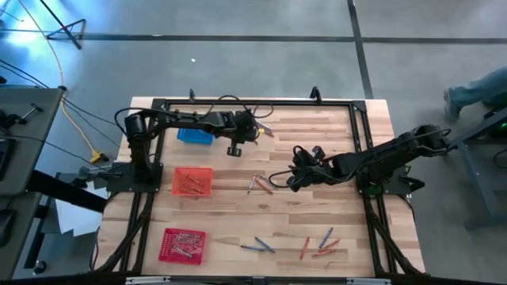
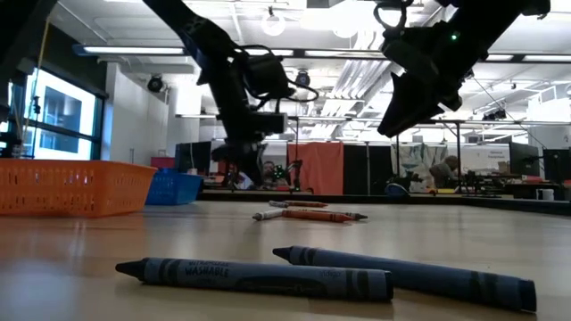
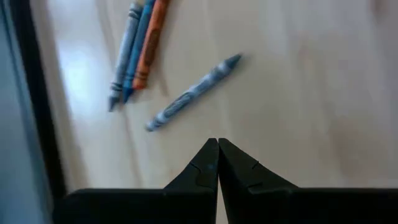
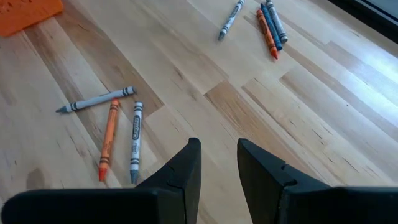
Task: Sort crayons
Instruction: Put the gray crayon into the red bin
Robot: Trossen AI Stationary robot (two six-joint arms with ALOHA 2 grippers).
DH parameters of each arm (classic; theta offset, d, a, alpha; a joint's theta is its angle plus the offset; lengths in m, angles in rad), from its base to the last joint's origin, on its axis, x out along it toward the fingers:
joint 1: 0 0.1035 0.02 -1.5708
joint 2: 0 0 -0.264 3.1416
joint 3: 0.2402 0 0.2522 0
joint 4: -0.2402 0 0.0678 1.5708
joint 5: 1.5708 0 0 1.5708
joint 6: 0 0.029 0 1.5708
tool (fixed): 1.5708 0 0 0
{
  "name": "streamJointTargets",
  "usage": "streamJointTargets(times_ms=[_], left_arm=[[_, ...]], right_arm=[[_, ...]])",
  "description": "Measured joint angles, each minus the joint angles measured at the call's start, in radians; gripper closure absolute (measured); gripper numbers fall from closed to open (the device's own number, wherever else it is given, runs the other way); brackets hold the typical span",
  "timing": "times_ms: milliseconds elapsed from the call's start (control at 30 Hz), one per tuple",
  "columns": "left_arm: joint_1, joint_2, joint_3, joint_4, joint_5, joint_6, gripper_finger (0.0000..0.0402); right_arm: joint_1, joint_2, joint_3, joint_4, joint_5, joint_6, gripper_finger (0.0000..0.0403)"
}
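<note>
Crayons lie flat on the wooden table in loose groups. Near the far edge a grey crayon lies beside a grey, blue and orange trio. My left gripper hangs shut just above the bare wood short of them, at the far middle of the table. Three more crayons lie mid-table, two grey and one orange. My right gripper hovers open and empty above the wood beside them. Further crayons lie toward the near edge, with two blue-grey ones closest.
At the table's left, from far to near, stand a blue basket, an orange basket holding crayons and a red basket holding crayons. A black frame rail runs along the far edge. Bare wood lies between the crayon groups.
</note>
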Motion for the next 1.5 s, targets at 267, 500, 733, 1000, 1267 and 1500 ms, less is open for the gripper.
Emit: streamJointTargets(times_ms=[267, 500, 733, 1000, 1267, 1500], left_arm=[[-0.028, 0.008, 0.0, 0.042, -0.036, 0.114, 0.037], [-0.03, 0.008, 0.0, 0.094, -0.04, 0.139, 0.0309], [-0.006, 0.014, 0.0, 0.125, -0.032, 0.195, 0.0255], [0.021, 0.017, -0.001, 0.123, -0.027, 0.304, 0.024], [0.058, 0.027, 0.002, 0.113, -0.009, 0.286, 0.0242], [0.04, 0.189, 0.185, 0.013, -0.064, 0.177, 0.0243]], right_arm=[[0.0, 0.0, 0.0, -0.029, 0.0, 0.0, 0.0304], [0.0, 0.0, 0.0, -0.047, 0.0, 0.001, 0.0304], [0.0, 0.0, 0.0, -0.049, -0.041, 0.001, 0.0304], [0.0, 0.0, 0.0, -0.051, -0.044, 0.0, 0.0304], [0.0, 0.0, 0.0, -0.051, -0.044, 0.0, 0.0304], [-0.008, 0.0, 0.0, -0.049, -0.044, 0.005, 0.0304]])
